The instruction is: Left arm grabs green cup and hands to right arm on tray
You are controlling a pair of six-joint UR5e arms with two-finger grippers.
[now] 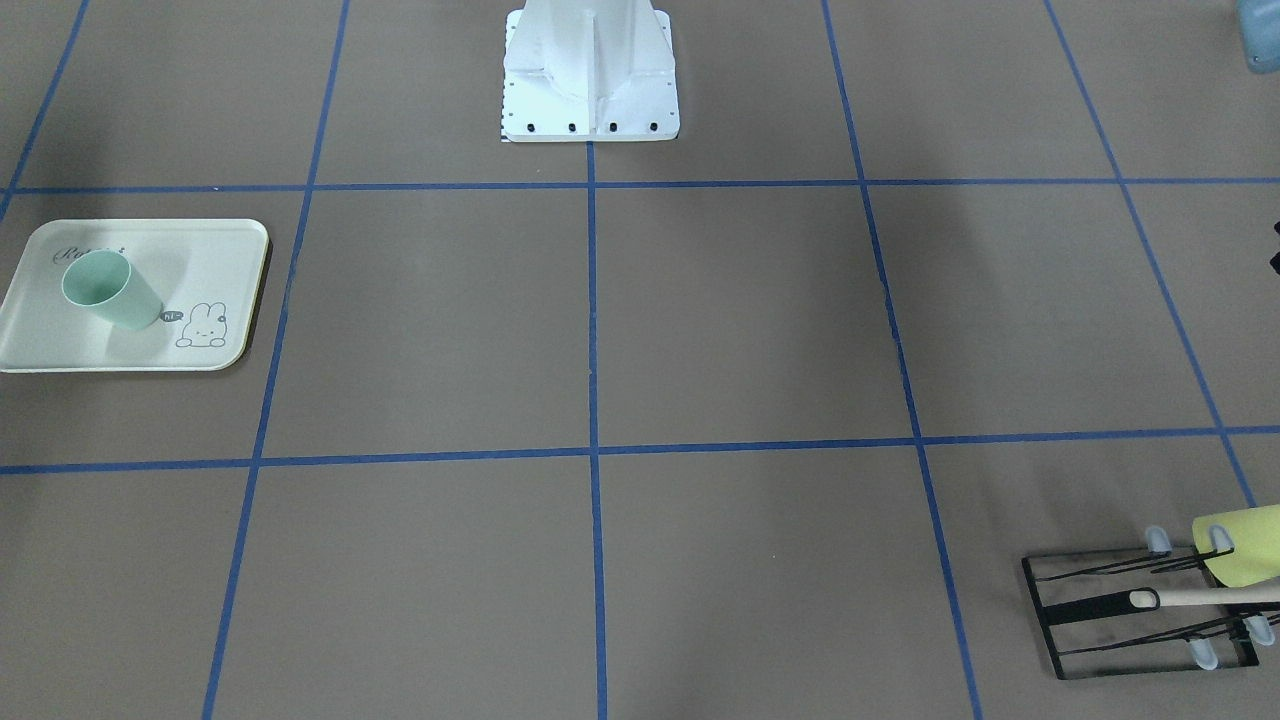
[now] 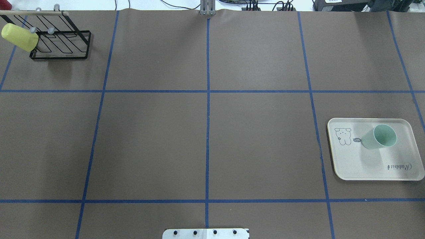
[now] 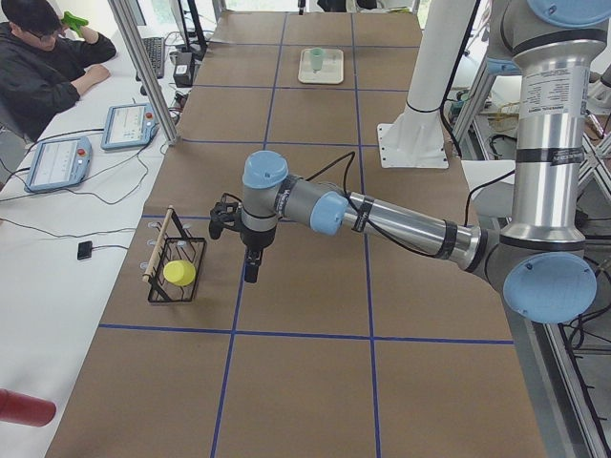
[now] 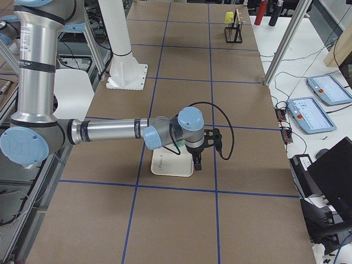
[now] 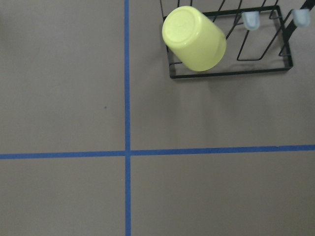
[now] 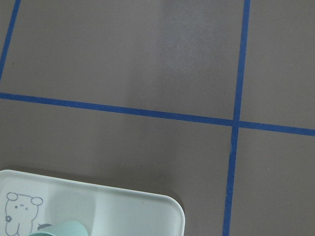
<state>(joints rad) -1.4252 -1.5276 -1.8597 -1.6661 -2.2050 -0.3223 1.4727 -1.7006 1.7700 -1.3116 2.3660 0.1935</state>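
Observation:
The pale green cup (image 1: 110,290) stands upright, mouth up, on the cream tray (image 1: 205,262) at the table's right end; both also show in the overhead view, cup (image 2: 380,137) and tray (image 2: 365,166). The right wrist view shows the tray's corner (image 6: 133,216) and the cup's rim (image 6: 61,230) at its bottom edge. The left gripper (image 3: 250,272) hangs above the table beside the wire rack, far from the cup. The right gripper (image 4: 198,164) hangs over the tray's (image 4: 170,168) outer edge. Both show only in side views, but both are open.
A black wire rack (image 2: 59,54) stands at the table's far left corner with a yellow-green cup (image 2: 20,37) lying on it; the left wrist view shows them too (image 5: 194,39). The robot's white base (image 1: 590,90) is at mid-table edge. An operator (image 3: 43,67) sits beyond the rack.

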